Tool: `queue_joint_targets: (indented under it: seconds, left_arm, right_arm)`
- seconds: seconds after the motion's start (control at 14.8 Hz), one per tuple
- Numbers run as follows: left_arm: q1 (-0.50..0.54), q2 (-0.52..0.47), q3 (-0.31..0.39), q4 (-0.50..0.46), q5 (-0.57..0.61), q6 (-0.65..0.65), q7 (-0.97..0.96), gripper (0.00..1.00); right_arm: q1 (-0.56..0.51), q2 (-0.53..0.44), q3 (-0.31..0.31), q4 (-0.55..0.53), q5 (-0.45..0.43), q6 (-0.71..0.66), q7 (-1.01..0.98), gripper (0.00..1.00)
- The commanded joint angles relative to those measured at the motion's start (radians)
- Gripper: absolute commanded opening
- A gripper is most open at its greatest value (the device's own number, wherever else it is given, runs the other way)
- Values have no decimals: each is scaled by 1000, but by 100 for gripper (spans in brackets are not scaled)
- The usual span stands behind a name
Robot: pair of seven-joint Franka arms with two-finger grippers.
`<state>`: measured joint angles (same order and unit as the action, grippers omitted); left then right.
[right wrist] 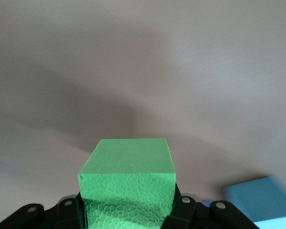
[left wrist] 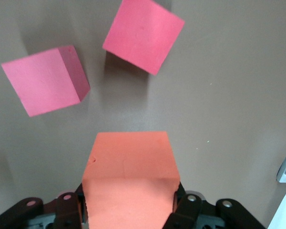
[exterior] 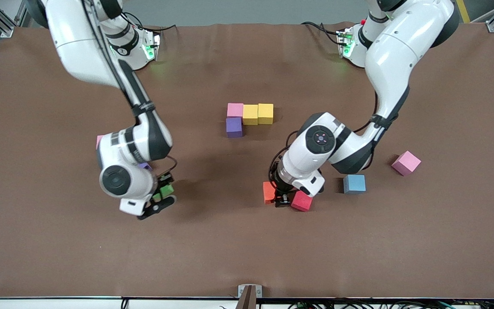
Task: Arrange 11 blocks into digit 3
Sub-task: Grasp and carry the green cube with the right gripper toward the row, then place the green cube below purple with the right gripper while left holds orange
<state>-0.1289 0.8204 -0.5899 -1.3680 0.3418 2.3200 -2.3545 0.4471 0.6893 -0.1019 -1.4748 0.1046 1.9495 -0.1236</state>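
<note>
Four-cube start of the digit 3 (exterior: 249,118) sitting upper centre of the front view. Left gripper (left wrist: 128,214) clamped on an orange block (left wrist: 129,179), red block (exterior: 302,201) right beside. Right gripper (right wrist: 126,214) clenched around a green block (right wrist: 127,183), lower left.

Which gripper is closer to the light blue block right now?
Left. The left gripper, shut on the orange block, is beside the red block, with the light blue block close by. The right gripper, shut on the green block, is toward the right arm's end.
</note>
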Motion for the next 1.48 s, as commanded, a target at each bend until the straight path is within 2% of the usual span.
queue_joint_targets:
  seconds: [0.0, 0.27, 0.61, 1.08, 1.28, 1.42]
  left_arm:
    - [46, -26, -39, -20, -9, -50, 32, 11]
    - [69, -36, -56, -22, -7, -106, 47, 11]
    - [69, -64, -63, -25, -9, -206, 78, 11]
    - [69, -79, -85, -33, -15, -332, 78, 11]
    - [68, -78, -91, -36, -23, -334, 72, 11]
    - [68, -76, -99, -52, -23, -334, 70, 11]
  right_arm:
    - [109, -66, -13, -134, 55, 38, 177, 33]
    - [246, -67, -13, -217, 115, 153, 416, 34]
    - [326, -60, -13, -266, 116, 281, 574, 33]
    - [377, -59, -13, -268, 118, 302, 648, 33]
    - [395, -59, -13, -277, 118, 311, 671, 33]
    - [409, -60, -13, -314, 118, 368, 676, 33]
